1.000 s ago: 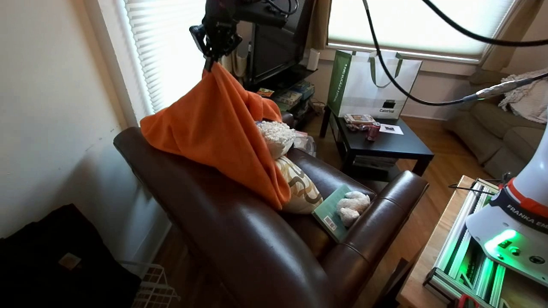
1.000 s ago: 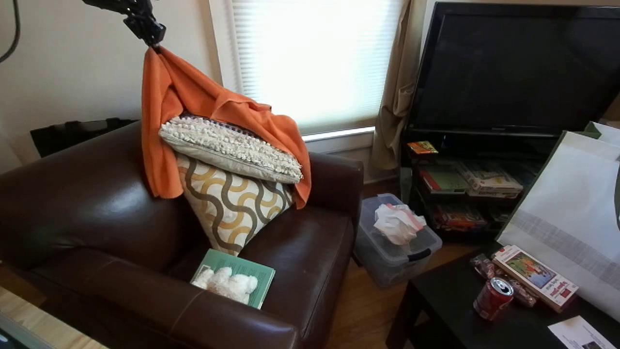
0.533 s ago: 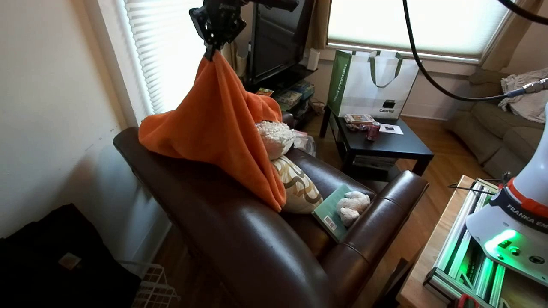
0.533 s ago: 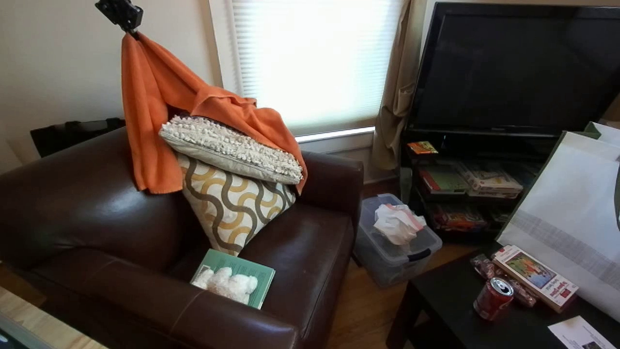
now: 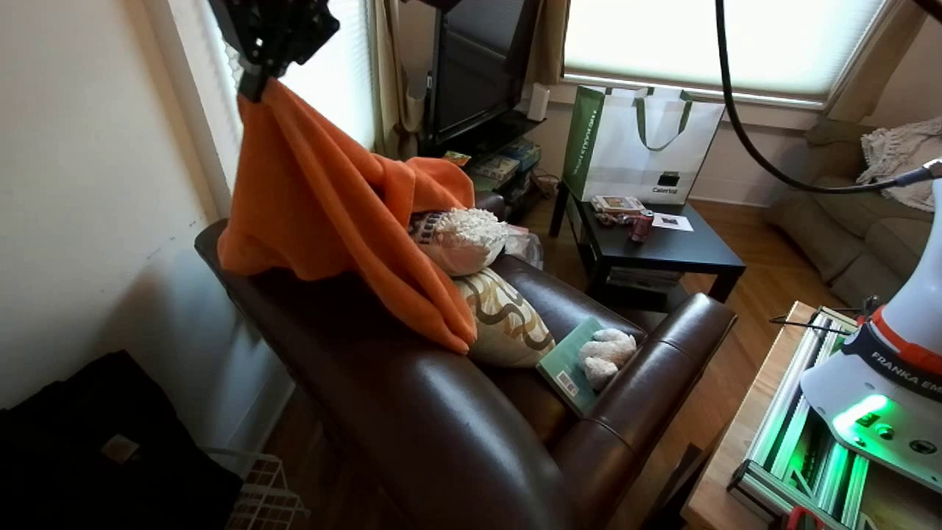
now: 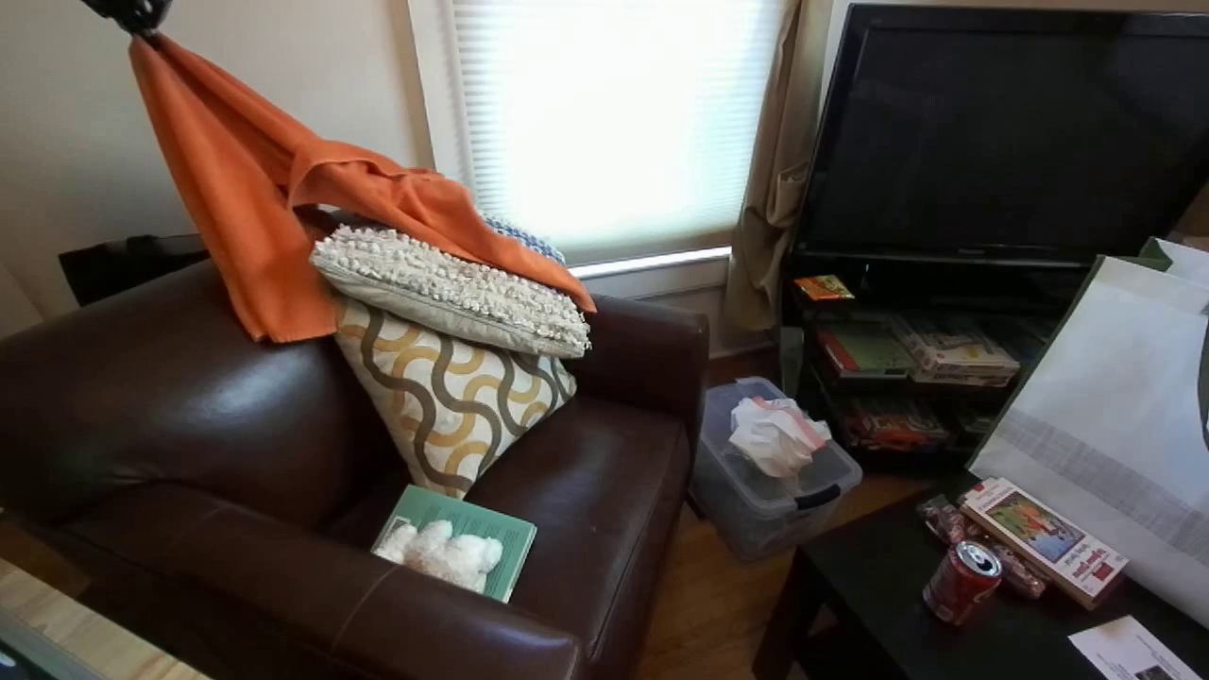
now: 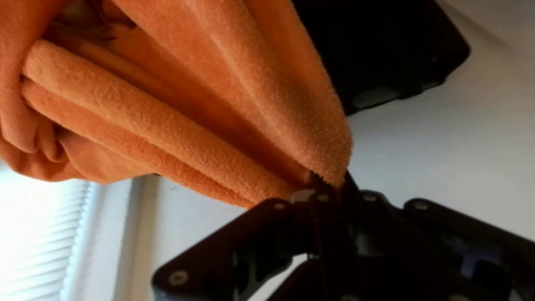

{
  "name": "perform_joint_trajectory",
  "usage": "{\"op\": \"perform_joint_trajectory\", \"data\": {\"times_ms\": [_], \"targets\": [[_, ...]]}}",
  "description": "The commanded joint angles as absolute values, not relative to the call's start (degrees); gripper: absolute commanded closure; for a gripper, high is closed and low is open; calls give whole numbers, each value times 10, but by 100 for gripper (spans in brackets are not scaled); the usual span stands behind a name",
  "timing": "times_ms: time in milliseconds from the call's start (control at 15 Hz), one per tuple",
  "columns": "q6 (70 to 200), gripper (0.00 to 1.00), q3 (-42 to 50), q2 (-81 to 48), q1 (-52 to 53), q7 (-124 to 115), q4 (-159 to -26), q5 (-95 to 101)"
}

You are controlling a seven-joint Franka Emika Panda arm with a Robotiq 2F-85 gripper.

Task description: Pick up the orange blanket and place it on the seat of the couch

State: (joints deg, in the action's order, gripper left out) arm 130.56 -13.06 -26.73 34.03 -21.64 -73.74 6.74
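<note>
The orange blanket (image 5: 316, 199) hangs in folds from my gripper (image 5: 254, 88), also seen in an exterior view (image 6: 142, 33). In the wrist view the gripper (image 7: 332, 182) is shut on a pinched corner of the blanket (image 7: 200, 92). The gripper is high above the back of the brown leather couch (image 5: 412, 419). In an exterior view the blanket (image 6: 227, 208) drapes over the couch back and over the top of stacked pillows. Its far end lies on the shaggy white pillow (image 6: 453, 293). The couch's seat (image 6: 595, 491) shows in front of the pillows.
A swirl-patterned pillow (image 6: 453, 406) leans under the shaggy one; a blue-and-white pillow (image 6: 529, 241) peeks out behind. A green book (image 6: 501, 529) with a white plush toy (image 6: 449, 557) lies on the seat. A wall (image 5: 96, 184) and window (image 6: 604, 123) stand close behind the couch. A black table (image 5: 677, 258) stands beyond.
My gripper has moved up and toward the wall behind the couch, pulling the blanket along. The blanket's far end has slid up off the pillows' side, uncovering the blue-and-white pillow.
</note>
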Motion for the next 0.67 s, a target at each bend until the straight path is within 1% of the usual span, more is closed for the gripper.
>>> {"op": "perform_joint_trajectory", "data": {"times_ms": [0,67,267,600], "targets": [[1310,98,-140,-255,376,-188,-711,106],[1301,98,-133,-241,383,-195,-718,119],[1314,98,-94,-156,391,-308,-823,175],[1295,98,-63,-48,379,-454,-960,205]]}}
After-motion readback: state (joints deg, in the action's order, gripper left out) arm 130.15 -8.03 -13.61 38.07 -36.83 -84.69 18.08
